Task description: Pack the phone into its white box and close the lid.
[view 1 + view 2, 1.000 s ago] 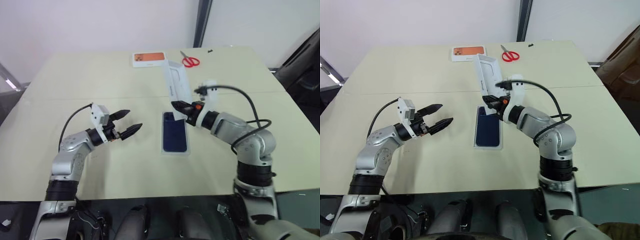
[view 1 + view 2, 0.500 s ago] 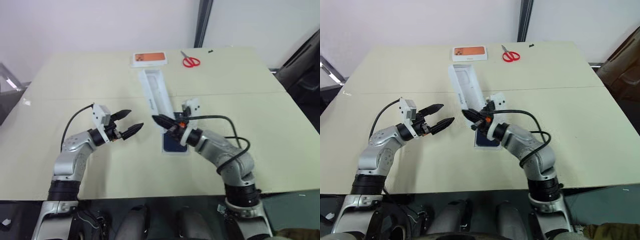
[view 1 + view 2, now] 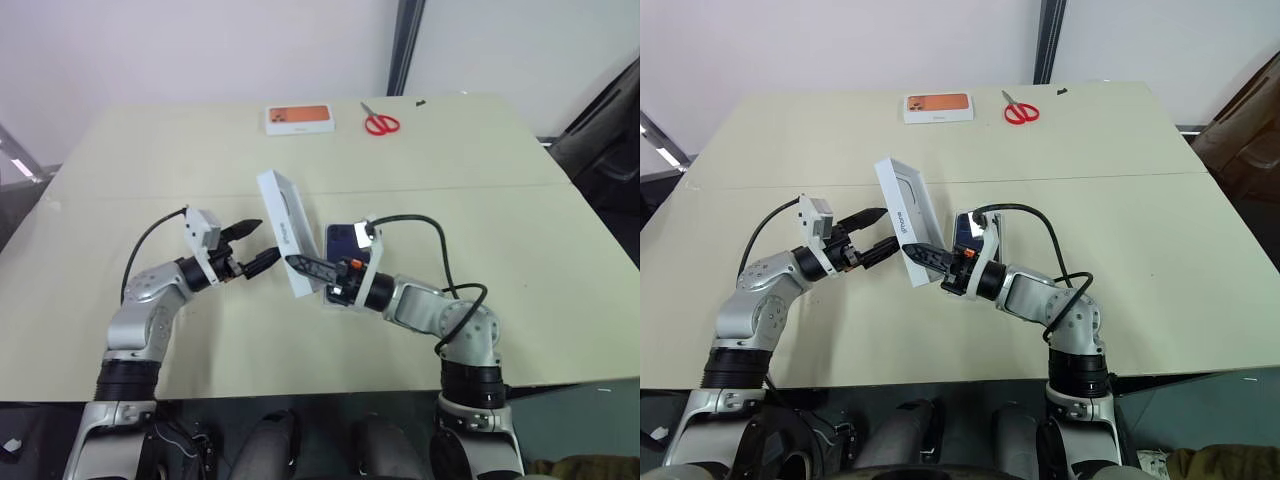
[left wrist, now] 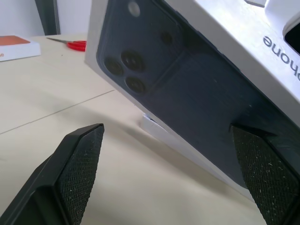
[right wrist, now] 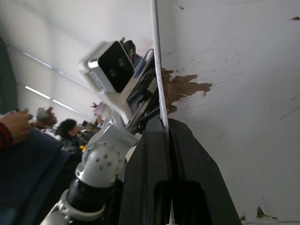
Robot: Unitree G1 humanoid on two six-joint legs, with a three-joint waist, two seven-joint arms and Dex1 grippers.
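Note:
My right gripper [image 3: 301,266] is shut on the rim of the lid [image 3: 283,230], a shallow white cover held tilted on edge above the table. Its printed dark blue phone image [image 4: 187,79] faces my left gripper [image 3: 262,242], which stands open just left of it, fingers spread to either side. I cannot tell whether they touch it. In the right wrist view the fingers [image 5: 154,154] pinch the lid's thin wall, its plain white inside [image 5: 234,93] beside them. The phone [image 3: 341,238] lies in the white box [image 3: 333,302] on the table, mostly hidden behind my right arm.
A white box with an orange top [image 3: 298,118] and red-handled scissors [image 3: 380,123] lie at the table's far edge. A seam runs across the tabletop [image 3: 500,186]. People [image 5: 18,126] are visible in the background of the right wrist view.
My right arm has swung the lid left and down from above the phone and rolled it, so it now stands in front of the left gripper. The left arm has not moved.

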